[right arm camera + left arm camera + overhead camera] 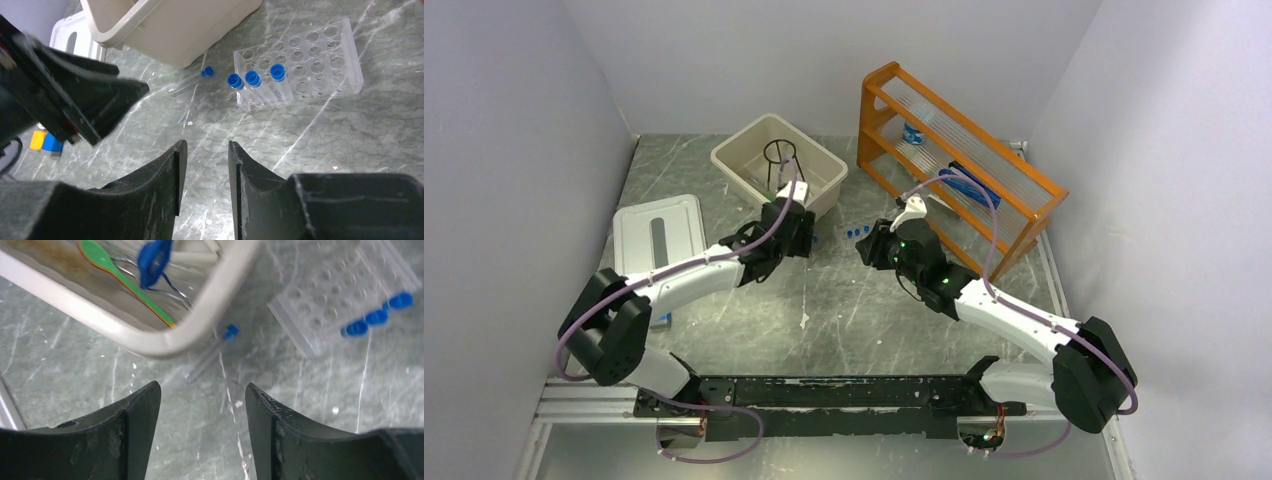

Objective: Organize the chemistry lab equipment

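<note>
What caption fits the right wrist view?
Open right gripper faces a loose blue-capped tube lying between the bin and a rack holding three tubes.

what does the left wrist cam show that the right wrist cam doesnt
Only the left wrist: the inside of the beige bin, with a green spoon and a blue item too blurred to name.

Only the right wrist: the small orange and blue blocks and a white lid.

Both: the loose blue-capped test tube lying beside the bin, and the clear tube rack holding three capped tubes.
</note>
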You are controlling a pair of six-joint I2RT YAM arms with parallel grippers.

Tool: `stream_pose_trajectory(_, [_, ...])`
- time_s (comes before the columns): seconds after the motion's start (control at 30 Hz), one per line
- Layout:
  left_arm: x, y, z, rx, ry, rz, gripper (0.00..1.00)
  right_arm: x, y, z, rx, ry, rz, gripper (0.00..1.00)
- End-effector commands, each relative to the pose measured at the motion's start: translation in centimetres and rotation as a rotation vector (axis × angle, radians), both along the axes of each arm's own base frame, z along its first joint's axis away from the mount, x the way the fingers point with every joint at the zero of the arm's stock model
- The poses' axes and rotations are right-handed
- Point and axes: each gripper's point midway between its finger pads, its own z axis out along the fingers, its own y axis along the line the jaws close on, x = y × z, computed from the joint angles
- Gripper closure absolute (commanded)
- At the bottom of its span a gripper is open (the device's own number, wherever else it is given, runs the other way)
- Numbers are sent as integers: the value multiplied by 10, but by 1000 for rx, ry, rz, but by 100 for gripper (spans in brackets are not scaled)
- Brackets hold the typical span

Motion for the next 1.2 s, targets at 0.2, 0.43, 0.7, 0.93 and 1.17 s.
stream_pose_trajectory(0.2, [-23, -27, -17, 203, -37, -265, 21, -4, -5, -3, 11, 4, -16, 60])
stream_pose_trajectory(0.43, [3, -21, -39, 353, -19, -188, 25, -6, -15, -1, -8, -1, -43, 60])
stream_pose_trajectory(0.7, [11, -26, -71, 390, 34, -164, 36, -9, -22, -2, -10, -9, -65, 60])
stream_pose_trajectory(0.93, [7, -24, -97, 384, 80, -142, 43, -8, -22, -5, -18, 9, -76, 62])
stream_pose_trajectory(1.17, [16, -11, -107, 366, 102, -117, 40, -7, -23, -2, -20, 5, -83, 63])
